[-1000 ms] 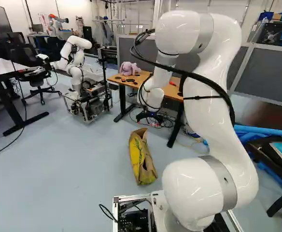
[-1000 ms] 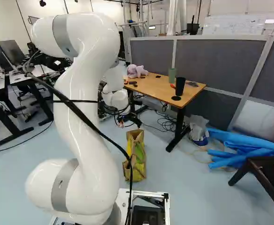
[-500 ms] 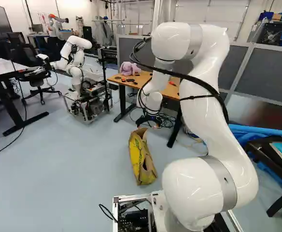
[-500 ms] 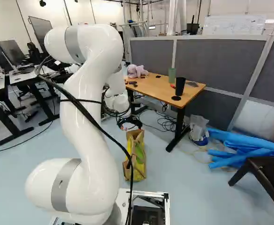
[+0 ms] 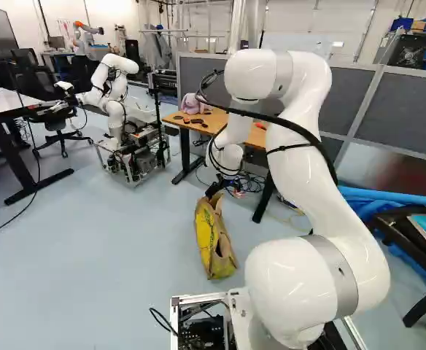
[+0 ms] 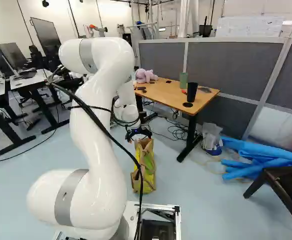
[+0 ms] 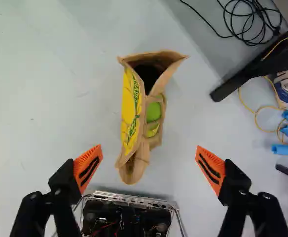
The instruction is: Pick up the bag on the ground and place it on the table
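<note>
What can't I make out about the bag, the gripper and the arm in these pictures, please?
- Inside of the bag: wrist view, lost in dark shadow within its open mouth.
- Its underside: all views, turned toward the floor.
- Height of the gripper above it: base views, too small to judge.
- Foot of the arm: both base views, cut off by the bottom edge.
</note>
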Tool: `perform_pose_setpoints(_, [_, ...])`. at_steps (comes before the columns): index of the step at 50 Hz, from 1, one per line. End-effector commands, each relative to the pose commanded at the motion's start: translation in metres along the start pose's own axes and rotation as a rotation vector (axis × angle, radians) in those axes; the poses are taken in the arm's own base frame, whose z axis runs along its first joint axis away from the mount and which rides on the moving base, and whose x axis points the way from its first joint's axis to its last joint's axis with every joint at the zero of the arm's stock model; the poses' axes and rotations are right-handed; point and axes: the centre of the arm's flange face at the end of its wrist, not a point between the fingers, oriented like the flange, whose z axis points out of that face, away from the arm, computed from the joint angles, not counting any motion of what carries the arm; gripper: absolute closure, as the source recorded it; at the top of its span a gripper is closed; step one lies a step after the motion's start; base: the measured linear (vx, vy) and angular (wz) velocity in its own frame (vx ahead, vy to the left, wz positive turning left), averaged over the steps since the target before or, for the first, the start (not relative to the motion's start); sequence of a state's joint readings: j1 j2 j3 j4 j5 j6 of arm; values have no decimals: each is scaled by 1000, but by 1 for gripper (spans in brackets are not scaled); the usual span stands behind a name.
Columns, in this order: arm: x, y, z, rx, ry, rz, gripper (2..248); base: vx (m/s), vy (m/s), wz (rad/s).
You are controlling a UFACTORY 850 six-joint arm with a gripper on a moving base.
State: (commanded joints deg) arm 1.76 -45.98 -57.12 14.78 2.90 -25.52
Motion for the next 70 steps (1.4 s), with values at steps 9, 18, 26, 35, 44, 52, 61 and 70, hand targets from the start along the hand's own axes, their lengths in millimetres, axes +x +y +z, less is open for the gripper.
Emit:
perform_pose_setpoints(9, [0, 0, 13, 3, -13, -6, 3, 0, 0, 0])
perform_pose_setpoints(18, [-1, -1, 27, 5, -26, -7, 3, 0, 0, 0])
perform_pose_setpoints(26, [-2, -1, 39, 7, -36, -7, 3, 0, 0, 0])
perform_pose_setpoints(35, [-2, -1, 52, 9, -48, -7, 3, 0, 0, 0])
perform_pose_setpoints(44, [-3, -2, 66, 11, -59, -7, 3, 0, 0, 0])
perform_pose_setpoints(52, [-4, -2, 78, 13, -69, -7, 3, 0, 0, 0])
perform_pose_setpoints(61, [-6, -3, 92, 15, -78, -8, 3, 0, 0, 0])
perform_pose_setpoints(70, [-7, -5, 105, 18, -87, -12, 3, 0, 0, 0])
